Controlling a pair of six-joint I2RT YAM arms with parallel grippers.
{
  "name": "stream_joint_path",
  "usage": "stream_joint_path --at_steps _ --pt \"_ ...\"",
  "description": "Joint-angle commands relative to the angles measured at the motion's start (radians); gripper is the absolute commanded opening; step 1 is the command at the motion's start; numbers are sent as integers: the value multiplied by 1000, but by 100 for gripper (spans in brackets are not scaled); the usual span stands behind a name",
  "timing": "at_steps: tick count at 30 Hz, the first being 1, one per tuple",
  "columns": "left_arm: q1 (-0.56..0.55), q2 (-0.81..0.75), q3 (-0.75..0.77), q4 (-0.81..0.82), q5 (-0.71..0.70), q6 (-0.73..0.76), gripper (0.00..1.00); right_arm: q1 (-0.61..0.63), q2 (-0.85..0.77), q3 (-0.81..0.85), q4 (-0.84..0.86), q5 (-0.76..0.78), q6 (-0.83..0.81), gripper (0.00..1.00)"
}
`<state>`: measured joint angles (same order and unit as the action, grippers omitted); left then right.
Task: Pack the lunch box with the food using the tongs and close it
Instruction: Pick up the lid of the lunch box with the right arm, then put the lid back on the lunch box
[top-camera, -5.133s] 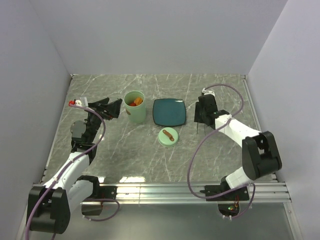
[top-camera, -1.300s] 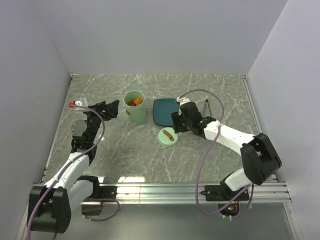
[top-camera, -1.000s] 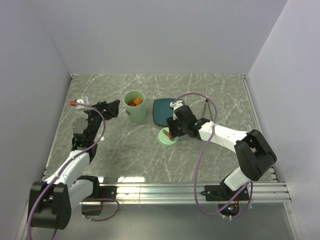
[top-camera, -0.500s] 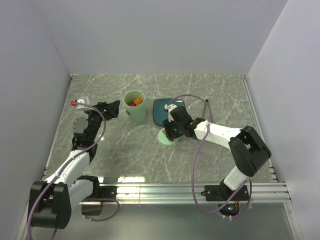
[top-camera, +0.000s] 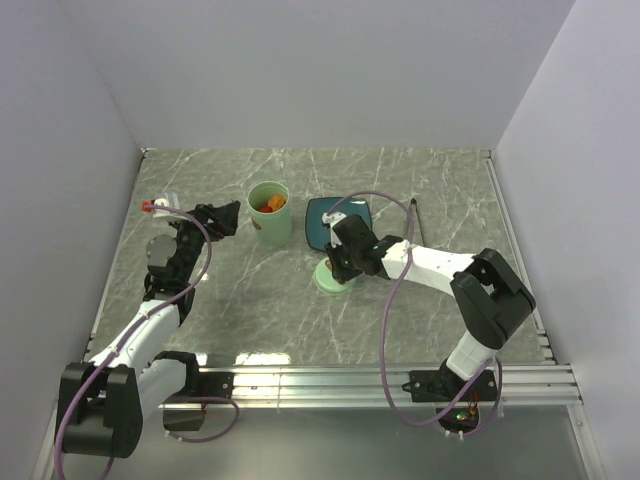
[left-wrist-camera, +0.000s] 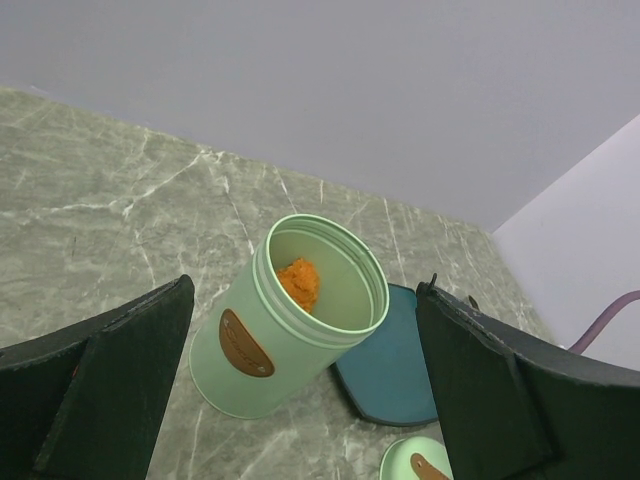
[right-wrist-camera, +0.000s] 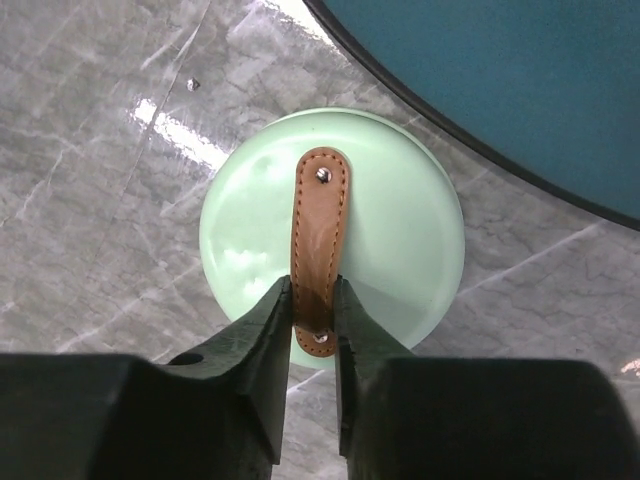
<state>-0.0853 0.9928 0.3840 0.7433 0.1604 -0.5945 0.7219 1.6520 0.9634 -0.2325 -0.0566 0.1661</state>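
The mint-green lunch box (top-camera: 269, 212) (left-wrist-camera: 290, 320) stands upright and uncovered, with orange food (top-camera: 268, 204) (left-wrist-camera: 298, 283) inside. Its round green lid (top-camera: 328, 279) (right-wrist-camera: 400, 230) lies flat on the table in front of the teal plate. My right gripper (top-camera: 340, 268) (right-wrist-camera: 313, 305) is down over the lid, shut on its brown strap handle (right-wrist-camera: 320, 220). The grey tongs (top-camera: 414, 220) lie on the table to the right of the plate. My left gripper (top-camera: 225, 215) (left-wrist-camera: 303, 290) hovers wide open left of the lunch box, holding nothing.
The dark teal square plate (top-camera: 318, 215) (left-wrist-camera: 400, 360) (right-wrist-camera: 520, 90) sits between the lunch box and the tongs, with nothing seen on its visible part and the right arm crossing its near side. Grey walls close in the marble table on three sides.
The right arm left the tongs on the table right of the plate, swung left to the lid, and closed its jaws on the brown strap. The left arm barely moved.
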Motion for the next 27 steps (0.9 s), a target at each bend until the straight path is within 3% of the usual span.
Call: stream_joint_path --at_steps 1,9,13,18,27 --pt "4 1 42 24 10 16 100 5 -29 38 -36 37 9 20" --pt "2 10 39 48 62 25 99 7 -179 118 -77 80 -11 12" --pt "4 0 36 38 41 21 99 7 -196 263 -94 60 -49 12" --pt "4 4 53 -16 -33 12 99 2 -72 536 -142 -14 -115 12" --pt "5 9 55 -27 -75 5 99 -2 336 1082 -361 -137 -157 12"
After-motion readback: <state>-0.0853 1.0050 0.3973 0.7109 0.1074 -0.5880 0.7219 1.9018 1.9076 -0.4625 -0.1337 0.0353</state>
